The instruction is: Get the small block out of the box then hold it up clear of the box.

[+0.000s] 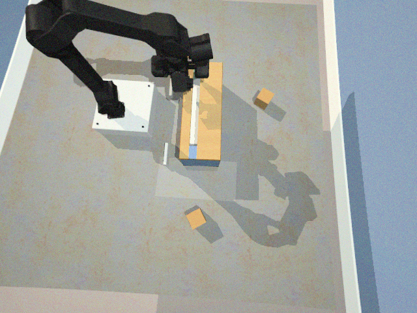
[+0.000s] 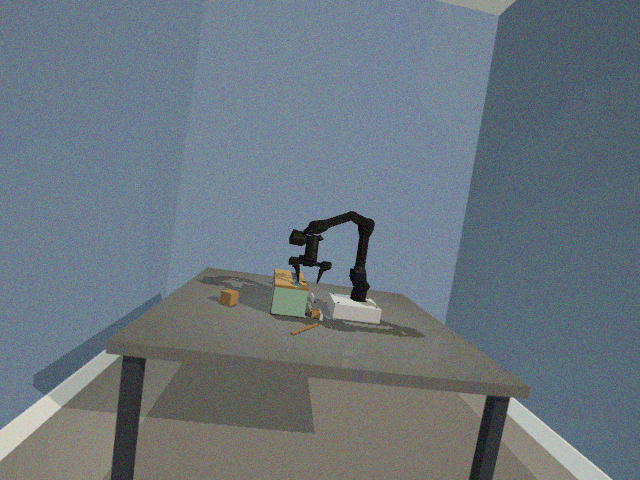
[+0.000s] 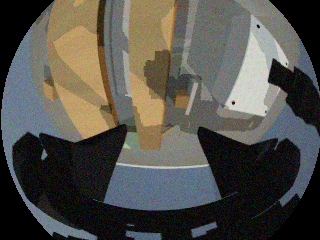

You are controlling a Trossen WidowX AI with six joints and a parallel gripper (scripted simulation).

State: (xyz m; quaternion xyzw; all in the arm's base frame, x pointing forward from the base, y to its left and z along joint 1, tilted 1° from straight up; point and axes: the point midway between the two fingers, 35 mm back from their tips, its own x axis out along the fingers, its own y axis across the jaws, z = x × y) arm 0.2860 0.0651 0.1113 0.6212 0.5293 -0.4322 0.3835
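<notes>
- The white base plate (image 1: 134,101) is flat, square and hard-edged. It sits at about 9 o'clock from the box, and the matte black arm rises off it.
- A thin white bar (image 1: 165,153) lies on the grey, faintly mottled counter (image 1: 84,218), just beside the box's corner at 7 o'clock.
- The gripper (image 1: 191,75) hangs over the 12 o'clock end of the box. Its fingers are spread wide with nothing between them.
- The box (image 1: 210,114) is a long, rigid slab-sided shape with a tan, wood-like top. A narrow slot runs its length, showing a white strip (image 1: 194,114) and a blue patch (image 1: 192,151) at the 6 o'clock end. The exterior view shows its other end as pale green.
- I cannot place the block for certain, and nothing in the slot reads as it. In the exterior view a small tan piece (image 2: 314,313) lies on the counter just beside the green end, and that is my best candidate.
- By its looks the block is light, stiff, matte and flat-faced, unlikely to slip or crush. I would pinch it across two opposite flat sides, centred and low.
- A thin tan stick (image 2: 303,328) lies on the counter near that piece.
- Two loose tan cubes sit well apart from the box, one (image 1: 195,218) at 6 o'clock and one (image 1: 264,97) at 2 o'clock. Both are sharp-cornered and plain.
</notes>
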